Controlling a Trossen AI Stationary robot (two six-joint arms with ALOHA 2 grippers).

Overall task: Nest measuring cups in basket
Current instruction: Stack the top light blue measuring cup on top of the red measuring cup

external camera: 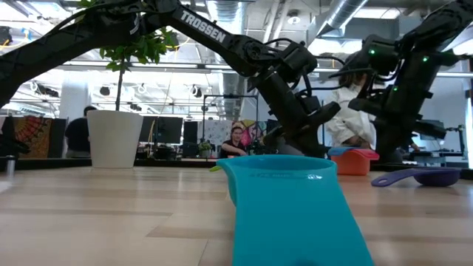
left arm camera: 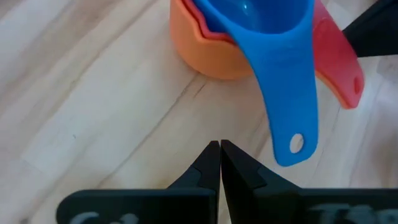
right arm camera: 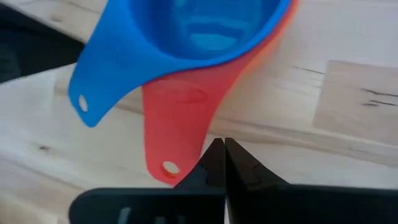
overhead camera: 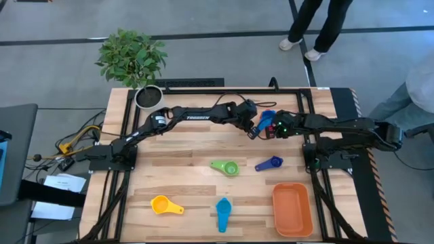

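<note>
A stack of three nested measuring cups (overhead camera: 266,120), blue inside red inside orange, stands on the table near its far edge. My two grippers stand on either side of it. In the left wrist view my shut left gripper (left arm camera: 219,148) points down at bare wood beside the blue cup's handle (left arm camera: 290,124), clear of it. My shut right gripper (right arm camera: 219,144) hangs at the edge of the red cup's handle (right arm camera: 171,134). The green cup (overhead camera: 225,167), dark blue cup (overhead camera: 269,163), yellow cup (overhead camera: 166,205) and light blue cup (overhead camera: 223,213) lie singly on the table. The orange basket (overhead camera: 292,209) sits near right. My right gripper's shut fingertips (right arm camera: 214,152) stand right beside the long edge of the red cup's handle (right arm camera: 198,140), near its free end, coming down at a slant. Whether they touch it I cannot tell. The stack rests on the table.
A white plant pot (overhead camera: 149,97) stands at the far left corner. Cables and a black frame (overhead camera: 224,89) run along the far edge. People stand beyond the table. Bare wood lies between the stack and the loose cups.
</note>
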